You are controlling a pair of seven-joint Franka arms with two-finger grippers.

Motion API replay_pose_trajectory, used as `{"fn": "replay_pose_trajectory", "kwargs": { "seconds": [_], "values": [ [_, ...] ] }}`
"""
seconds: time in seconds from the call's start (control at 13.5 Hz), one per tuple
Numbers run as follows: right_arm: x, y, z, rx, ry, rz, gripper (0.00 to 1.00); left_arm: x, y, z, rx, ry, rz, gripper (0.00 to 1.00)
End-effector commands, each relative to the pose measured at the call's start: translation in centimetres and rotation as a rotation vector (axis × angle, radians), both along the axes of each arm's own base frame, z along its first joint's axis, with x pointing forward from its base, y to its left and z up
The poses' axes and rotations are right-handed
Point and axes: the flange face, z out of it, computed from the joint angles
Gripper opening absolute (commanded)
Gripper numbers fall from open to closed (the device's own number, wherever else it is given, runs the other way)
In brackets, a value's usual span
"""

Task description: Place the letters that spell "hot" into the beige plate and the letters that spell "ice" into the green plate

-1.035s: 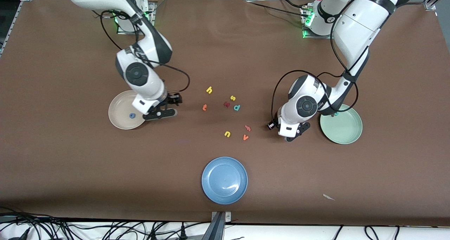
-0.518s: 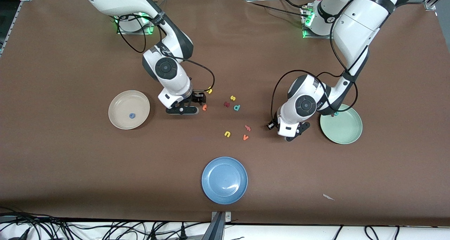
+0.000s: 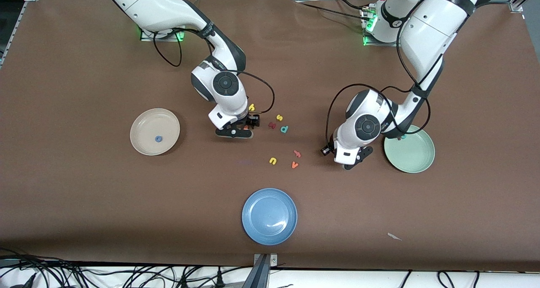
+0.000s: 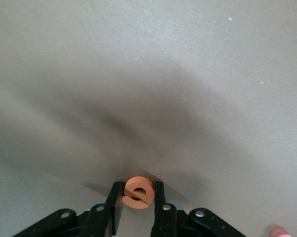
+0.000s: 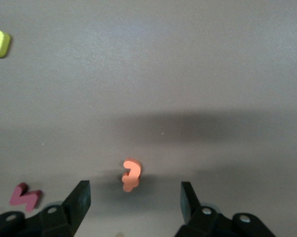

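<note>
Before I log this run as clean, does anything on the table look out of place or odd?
One thing: a small pale scrap lies on the brown table, nearer the front camera than the green plate, toward the left arm's end. It is no letter or plate; looks like stray debris.

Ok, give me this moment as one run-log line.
left gripper: shut on orange e, beside green plate | right gripper: open, straddling orange t | beige plate: holds blue o

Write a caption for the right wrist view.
Right gripper, fingers open, poised around the orange t on the brown table.
</note>
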Motion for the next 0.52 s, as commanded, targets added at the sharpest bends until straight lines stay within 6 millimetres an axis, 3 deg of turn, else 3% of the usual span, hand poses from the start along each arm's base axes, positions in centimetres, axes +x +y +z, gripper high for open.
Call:
{"fn": "replay_pose_trajectory", "kwargs": {
  "seconds": [0.0, 0.22, 0.44],
  "values": [
    [0.2, 0.7, -0.8, -0.015, -0.017, -0.004, 0.76, 1.2, 2.5, 4.2, 0.053, -0.006, -0.017, 0.00],
    [-0.1, 1.0, -1.4, -0.011, -0.014, 0.000, 0.71, 2.2, 7.4, 8.6, 0.060, 0.026, -0.099, 0.00],
    [-1.0, 2.3, -1.9, 0.004, -0.028, -0.008, 0.65, 2.9, 13.5, 10.7, 0.034, 0.064, -0.187, 0.01]
  ]
}}
